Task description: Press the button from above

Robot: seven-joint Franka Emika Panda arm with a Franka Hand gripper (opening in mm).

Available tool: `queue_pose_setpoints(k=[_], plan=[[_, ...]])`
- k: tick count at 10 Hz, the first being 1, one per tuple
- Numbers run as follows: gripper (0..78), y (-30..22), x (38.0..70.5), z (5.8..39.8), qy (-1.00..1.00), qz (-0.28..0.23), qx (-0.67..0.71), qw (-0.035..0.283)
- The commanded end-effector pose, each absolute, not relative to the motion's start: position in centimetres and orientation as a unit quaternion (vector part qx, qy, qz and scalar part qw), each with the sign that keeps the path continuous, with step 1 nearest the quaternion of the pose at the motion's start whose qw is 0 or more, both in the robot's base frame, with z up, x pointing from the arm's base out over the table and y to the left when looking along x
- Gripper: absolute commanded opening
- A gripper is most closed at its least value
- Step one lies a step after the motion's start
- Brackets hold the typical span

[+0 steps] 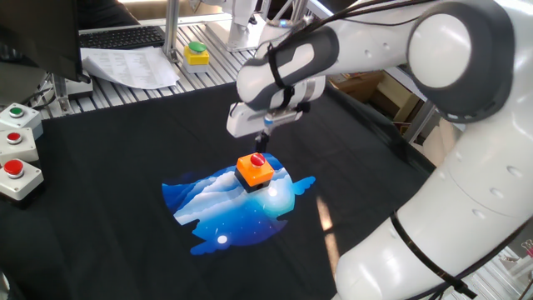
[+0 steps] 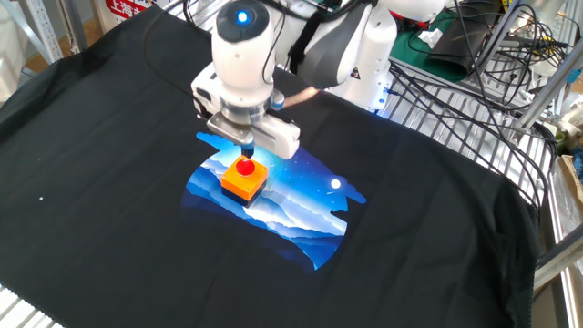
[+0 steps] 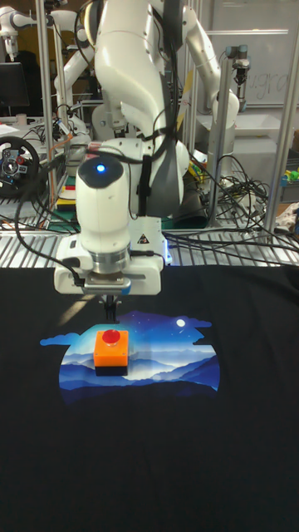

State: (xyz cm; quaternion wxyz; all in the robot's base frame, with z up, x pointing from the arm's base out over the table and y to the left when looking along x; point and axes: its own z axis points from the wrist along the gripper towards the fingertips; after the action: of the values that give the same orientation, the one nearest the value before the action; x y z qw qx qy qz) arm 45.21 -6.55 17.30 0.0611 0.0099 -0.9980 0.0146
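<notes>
Gripper: hovering with nothing in it, tips just clear of the button's top; fingers are looking pressed together into one thin point, no gap showing in any view.
Button: sitting right below the fingertips, maybe a touch toward the front in the tall fixed view, red cap fully showing on its orange box.
Mat: blue mountain-print patch lying under the box, spreading out beneath and beyond the gripper on the black cloth.
Risk, off-centre push: if the tips are coming down slightly off the cap, they're probably catching its rim and skidding the box instead of pressing.
Risk, sliding: box is looking loose on the mat, so any sideways shove is likely moving it.
Decoys: grey boxes with red and green buttons are sitting well off to the side, not a real worry.
</notes>
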Motion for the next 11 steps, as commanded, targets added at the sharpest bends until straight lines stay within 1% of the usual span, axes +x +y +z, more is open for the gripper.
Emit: queue_pose_setpoints(k=[1,2,4,11], plan=[[0.0,-7.6,45.9,23.4,-0.998,0.012,0.005,0.061],[0.0,-7.9,46.1,24.4,-0.998,0.010,0.005,0.063],[0.0,-7.5,46.2,25.2,-0.998,0.012,0.005,0.062],[0.0,-7.4,46.5,26.1,-0.998,0.003,0.010,0.061]])
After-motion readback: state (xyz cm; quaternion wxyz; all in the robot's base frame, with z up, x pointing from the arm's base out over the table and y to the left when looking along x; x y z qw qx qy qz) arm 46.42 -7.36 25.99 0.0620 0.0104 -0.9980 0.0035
